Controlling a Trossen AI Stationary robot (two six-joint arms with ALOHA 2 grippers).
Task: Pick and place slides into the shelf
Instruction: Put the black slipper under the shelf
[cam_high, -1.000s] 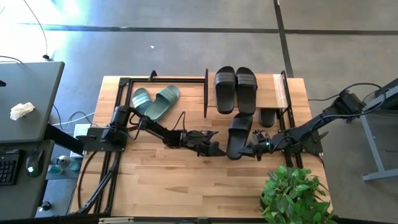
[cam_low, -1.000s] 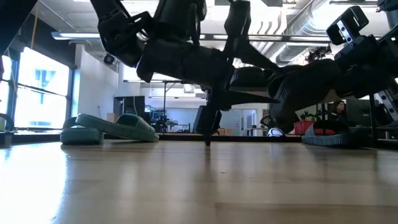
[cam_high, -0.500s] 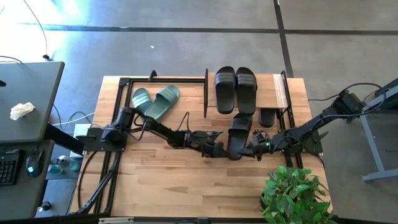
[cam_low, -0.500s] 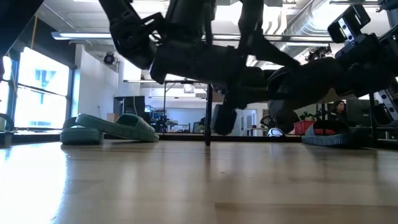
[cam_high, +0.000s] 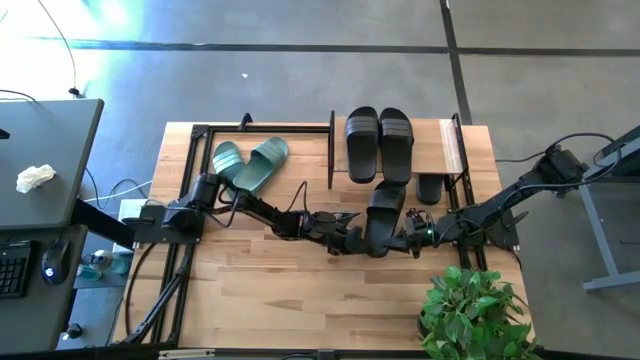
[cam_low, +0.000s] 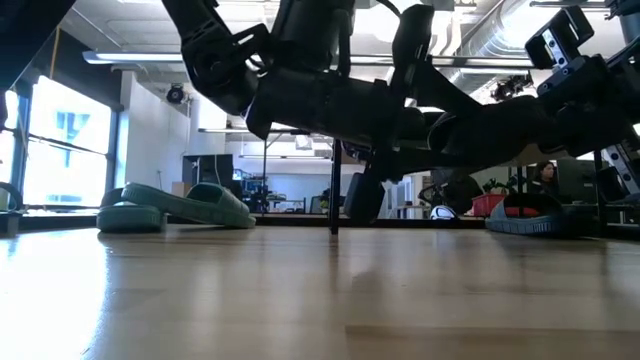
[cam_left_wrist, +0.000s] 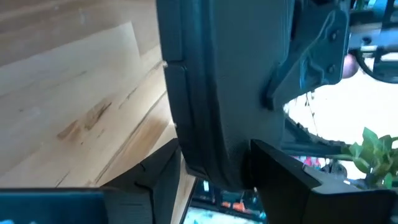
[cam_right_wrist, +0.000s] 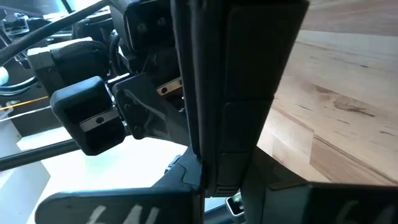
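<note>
Right pincer clamps one black slide (cam_high: 383, 218) at centre frame above the worktop (cam_high: 300, 290). Left pincer (cam_high: 352, 241) is open around its near end. Right pincer (cam_high: 403, 240) pinches its right edge.

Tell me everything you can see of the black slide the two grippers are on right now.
The black slide is a dark rubber sandal with a wide strap, held lengthwise in front of the shelf, toe end toward the pair on its board. The low view shows it lifted clear of the table. The right gripper clamps its heel end from one side; the left gripper has its fingers around the opposite edge. The wrist views show a thick, smooth sole edge between the fingers.
</note>
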